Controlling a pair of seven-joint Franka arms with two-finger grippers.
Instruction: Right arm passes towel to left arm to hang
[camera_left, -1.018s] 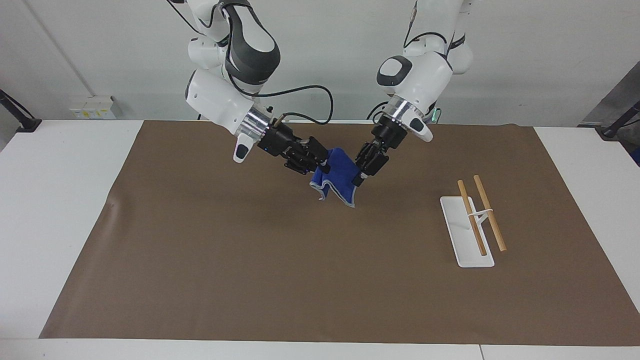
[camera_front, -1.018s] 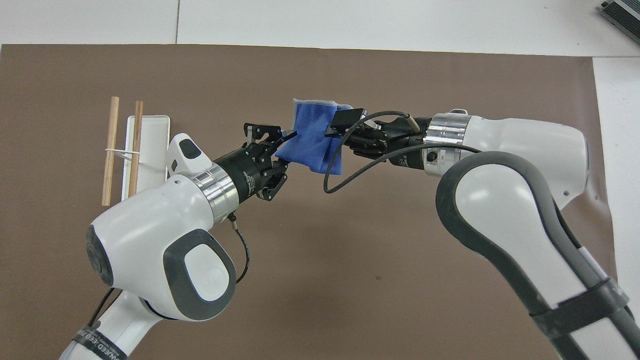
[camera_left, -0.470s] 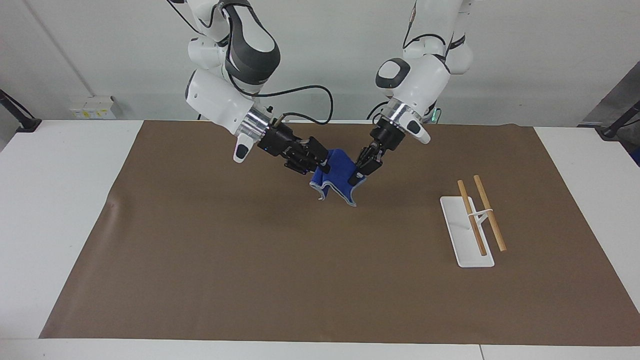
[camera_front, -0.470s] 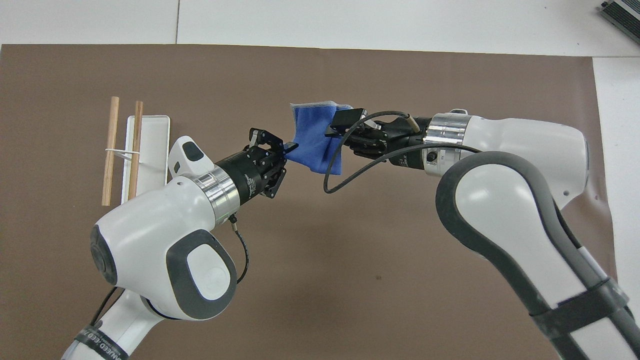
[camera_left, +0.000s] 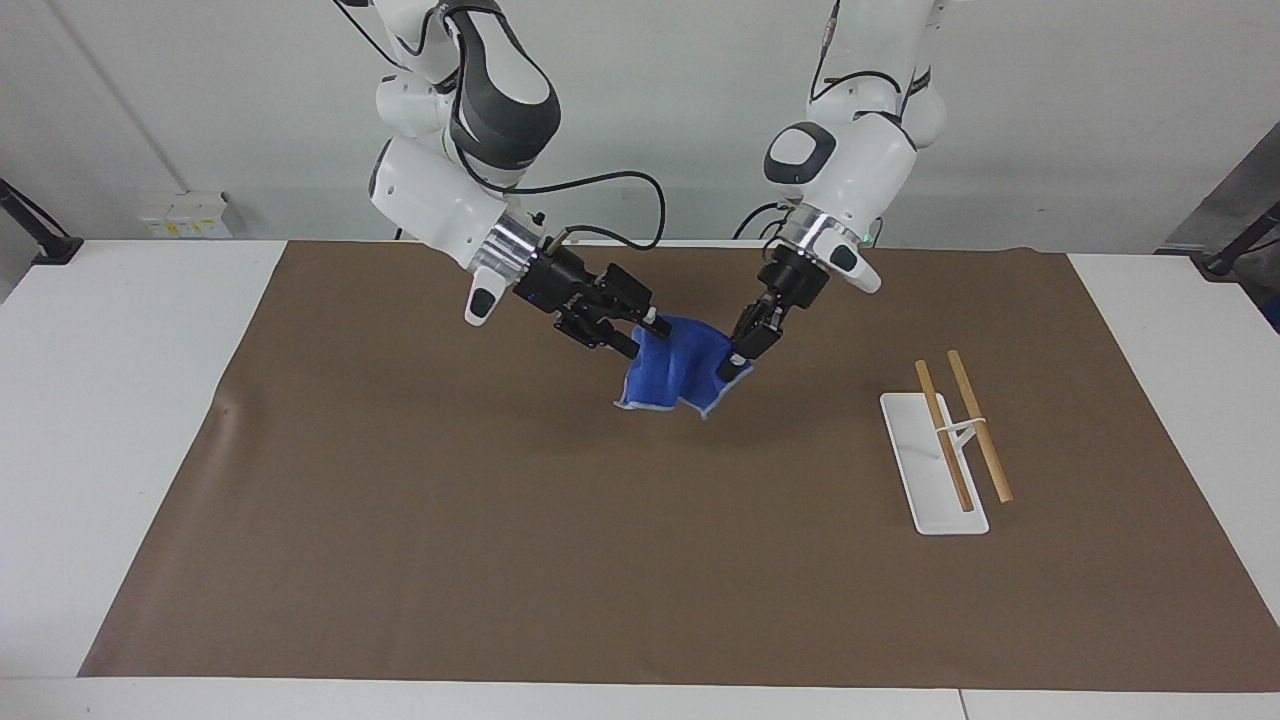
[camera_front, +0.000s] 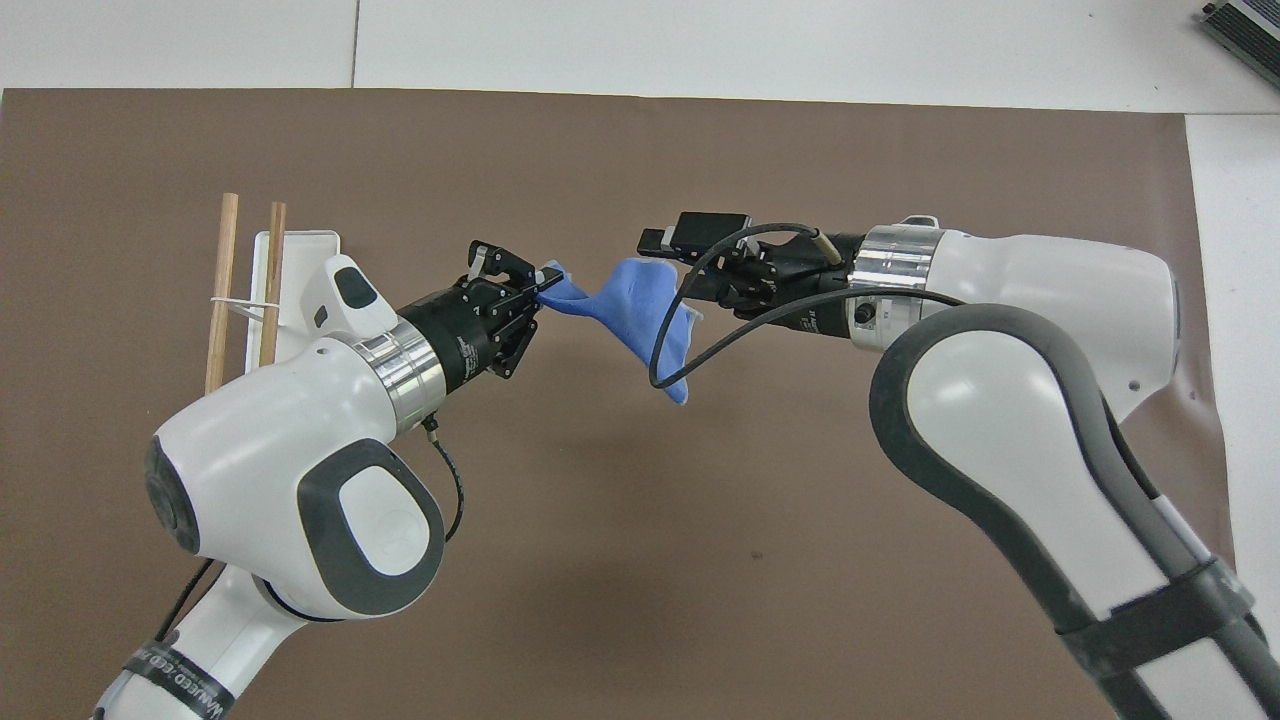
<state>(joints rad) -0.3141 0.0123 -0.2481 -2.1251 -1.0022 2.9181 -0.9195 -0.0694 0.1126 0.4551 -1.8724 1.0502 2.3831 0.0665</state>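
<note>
The blue towel (camera_left: 675, 375) hangs in the air over the middle of the brown mat, stretched between the two grippers. My left gripper (camera_left: 741, 362) is shut on the towel's corner toward the left arm's end; in the overhead view it (camera_front: 548, 284) pinches that corner. My right gripper (camera_left: 640, 332) stands open at the towel's other end. One of its fingers (camera_front: 662, 239) stands apart from the cloth in the overhead view. The towel (camera_front: 635, 300) sags below and trails down to a loose corner.
A white rack base (camera_left: 915, 460) with two wooden rods (camera_left: 980, 425) stands on the mat toward the left arm's end, partly covered by the left arm in the overhead view (camera_front: 295, 245). The brown mat (camera_left: 500, 520) covers most of the white table.
The left gripper closed on the towel's corner and pulled it toward its own end. The right gripper then opened, and the towel slumped from a folded bundle into a stretched, sagging shape.
</note>
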